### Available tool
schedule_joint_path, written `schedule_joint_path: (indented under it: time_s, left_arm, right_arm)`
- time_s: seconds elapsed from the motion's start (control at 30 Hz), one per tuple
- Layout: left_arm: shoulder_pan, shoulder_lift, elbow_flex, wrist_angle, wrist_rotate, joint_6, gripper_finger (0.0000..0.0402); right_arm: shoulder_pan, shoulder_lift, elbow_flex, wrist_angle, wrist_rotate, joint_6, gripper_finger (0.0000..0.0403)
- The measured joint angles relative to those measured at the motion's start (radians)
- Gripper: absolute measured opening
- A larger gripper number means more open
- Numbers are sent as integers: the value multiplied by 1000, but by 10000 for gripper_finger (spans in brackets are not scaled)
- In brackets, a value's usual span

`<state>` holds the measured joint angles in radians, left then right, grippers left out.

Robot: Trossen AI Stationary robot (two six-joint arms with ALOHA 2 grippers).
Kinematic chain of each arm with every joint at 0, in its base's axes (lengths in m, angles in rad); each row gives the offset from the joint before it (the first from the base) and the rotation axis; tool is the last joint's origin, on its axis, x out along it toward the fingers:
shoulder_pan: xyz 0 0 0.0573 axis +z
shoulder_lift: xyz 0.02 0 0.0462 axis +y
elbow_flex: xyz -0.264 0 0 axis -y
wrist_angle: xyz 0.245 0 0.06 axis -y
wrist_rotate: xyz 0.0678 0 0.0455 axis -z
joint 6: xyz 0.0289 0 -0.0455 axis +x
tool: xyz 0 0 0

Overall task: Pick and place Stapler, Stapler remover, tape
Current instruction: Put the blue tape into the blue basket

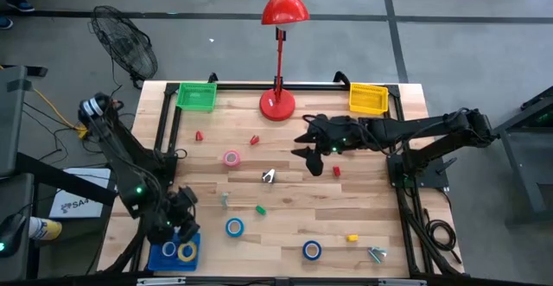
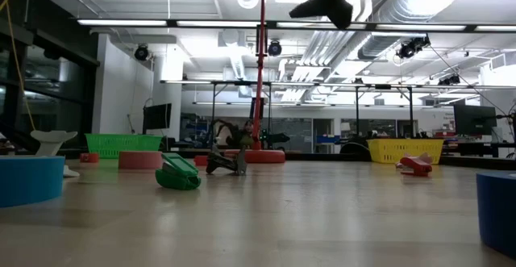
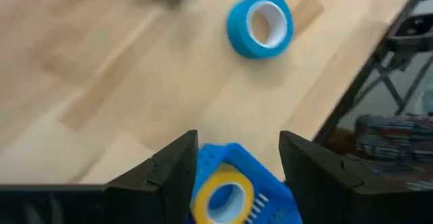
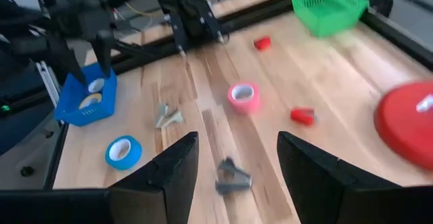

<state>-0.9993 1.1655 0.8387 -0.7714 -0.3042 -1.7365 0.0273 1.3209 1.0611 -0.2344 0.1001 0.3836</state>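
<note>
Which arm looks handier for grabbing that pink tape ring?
Probably the right: its open pincer hovers nearer the pink tape ring; the left pincer is over the blue plastic basket.

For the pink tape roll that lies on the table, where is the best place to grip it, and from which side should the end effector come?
The pink tape roll lies flat on the wooden table, its core hole facing up. Probably best to come straight down from above and close on the ring wall, one finger in the hole and one outside, or both across the outer rim. The open right end effector hovers nearby.
</note>
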Motion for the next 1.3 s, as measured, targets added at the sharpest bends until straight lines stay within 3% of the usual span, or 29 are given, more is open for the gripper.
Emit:
schedule_joint_path:
  time_s: [0.1, 0.23, 0.43, 0.63, 0.97, 1.3]
  left_arm:
    - [43, -25, 0, -22, -2, 76, 204]
    - [117, -36, 0, -27, -6, 223, 204]
    - [212, -36, 0, -13, -6, 485, 204]
    - [270, -36, 0, -6, -3, 659, 204]
    - [288, -36, 0, -6, -20, 830, 204]
    - [288, -36, 0, -1, -21, 978, 204]
  right_arm:
    - [0, 0, 0, -65, -24, 56, 193]
    - [9, 0, 0, -157, -136, 109, 193]
    - [108, 0, 0, -223, -282, 89, 193]
    - [257, 0, 0, -257, -211, 122, 193]
    - [477, 64, -18, -244, -13, 370, 193]
    - [583, 273, -18, -154, -117, 574, 193]
